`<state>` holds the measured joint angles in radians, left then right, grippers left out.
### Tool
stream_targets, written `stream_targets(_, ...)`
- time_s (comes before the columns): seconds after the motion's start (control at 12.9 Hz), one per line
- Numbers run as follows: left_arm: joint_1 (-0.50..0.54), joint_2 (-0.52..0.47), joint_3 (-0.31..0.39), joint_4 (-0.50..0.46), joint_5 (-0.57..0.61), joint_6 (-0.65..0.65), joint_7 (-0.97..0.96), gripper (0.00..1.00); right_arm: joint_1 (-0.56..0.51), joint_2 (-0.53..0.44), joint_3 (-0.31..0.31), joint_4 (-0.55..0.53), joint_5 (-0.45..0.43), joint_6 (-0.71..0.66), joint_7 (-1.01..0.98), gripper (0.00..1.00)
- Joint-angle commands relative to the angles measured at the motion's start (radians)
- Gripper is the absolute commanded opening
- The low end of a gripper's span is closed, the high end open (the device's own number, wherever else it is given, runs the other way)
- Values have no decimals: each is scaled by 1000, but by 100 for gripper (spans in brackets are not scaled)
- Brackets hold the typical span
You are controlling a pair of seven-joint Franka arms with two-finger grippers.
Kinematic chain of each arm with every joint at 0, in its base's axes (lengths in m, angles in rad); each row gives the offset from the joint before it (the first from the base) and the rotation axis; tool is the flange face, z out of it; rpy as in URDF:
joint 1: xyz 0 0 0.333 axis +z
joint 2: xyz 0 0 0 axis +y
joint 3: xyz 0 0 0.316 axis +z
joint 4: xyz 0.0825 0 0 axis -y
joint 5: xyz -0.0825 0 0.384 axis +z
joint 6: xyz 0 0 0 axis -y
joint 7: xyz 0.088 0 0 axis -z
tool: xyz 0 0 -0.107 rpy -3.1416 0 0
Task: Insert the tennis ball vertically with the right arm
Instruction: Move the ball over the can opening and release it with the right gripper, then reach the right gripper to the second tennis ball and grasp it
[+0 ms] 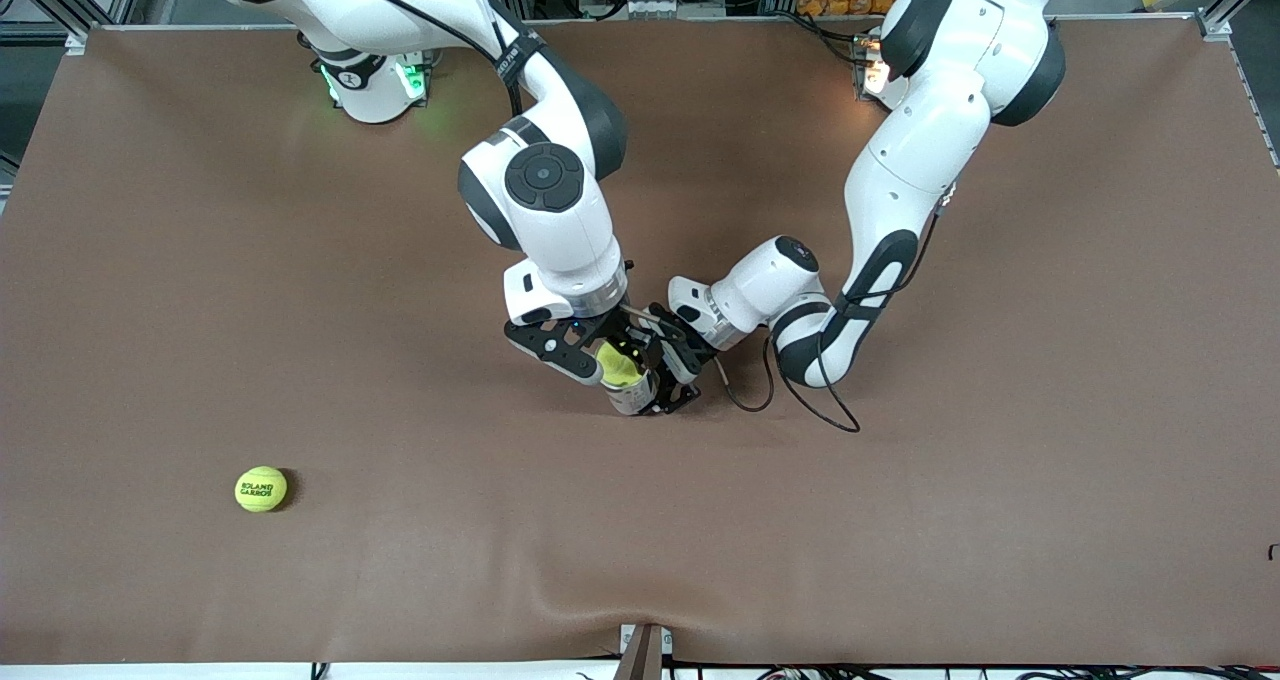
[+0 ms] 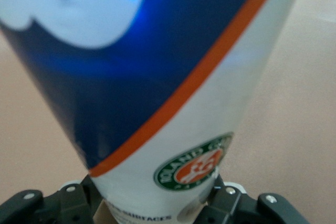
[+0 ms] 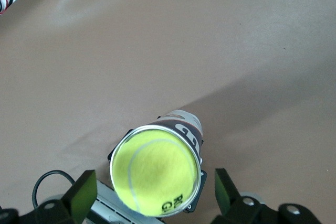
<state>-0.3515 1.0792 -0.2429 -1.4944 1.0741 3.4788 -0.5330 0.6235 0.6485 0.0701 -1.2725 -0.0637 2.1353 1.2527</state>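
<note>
A tennis ball can (image 1: pixel 634 394) stands upright near the table's middle, white and blue with an orange stripe in the left wrist view (image 2: pixel 173 103). My left gripper (image 1: pixel 672 375) is shut on its side low down (image 2: pixel 152 205). A yellow tennis ball (image 1: pixel 618 365) sits in the can's open mouth; in the right wrist view the ball (image 3: pixel 155 174) fills the metal rim. My right gripper (image 1: pixel 608 352) hangs directly over the can (image 3: pixel 184 124), open, its green-padded fingers (image 3: pixel 84 195) apart on either side of the ball and not touching it (image 3: pixel 155 195).
A second yellow tennis ball (image 1: pixel 261 488) lies on the brown table cover (image 1: pixel 900 520), toward the right arm's end and nearer the front camera. A black cable (image 1: pixel 800 400) loops on the table beside the left arm's wrist.
</note>
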Motion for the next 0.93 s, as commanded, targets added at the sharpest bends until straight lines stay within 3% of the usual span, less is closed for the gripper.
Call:
stream_targets(0.0, 3, 33, 1, 14, 32, 6, -10, 77, -1, 5, -9, 35, -25, -11, 8, 100)
stream_targets(0.39, 0, 33, 1, 13, 32, 6, -10, 77, -103, -69, -7, 27, -15, -75, -47, 100)
stream_targets(0.86, -4, 33, 1, 13, 32, 6, -10, 77, -306, -130, -9, 24, -7, -324, -431, 100)
